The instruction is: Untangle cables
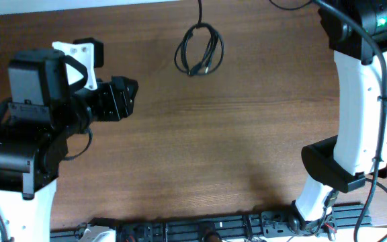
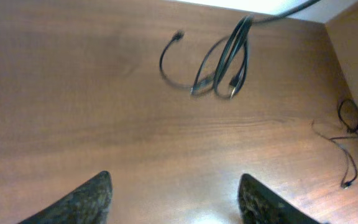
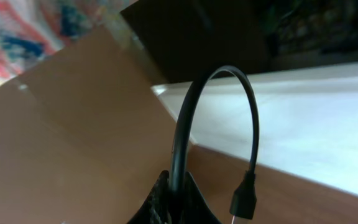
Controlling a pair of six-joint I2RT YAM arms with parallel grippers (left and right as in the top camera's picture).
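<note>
Wooden table (image 1: 247, 134) under both my arms. My left gripper (image 1: 127, 94) over table's left part: fingers (image 2: 86, 202) spread wide, nothing between them, touching nothing. My right gripper (image 3: 174, 202) outside overhead view; wrist view shows its fingers pinched tight on one black strand, which arches up above them. Cables (image 1: 211, 48): thin black loops bunched in air above table near far edge, well ahead of my left fingers, slightly right, apart from them. Small dark plug (image 3: 243, 199) hangs just beside my right fingers.
</note>
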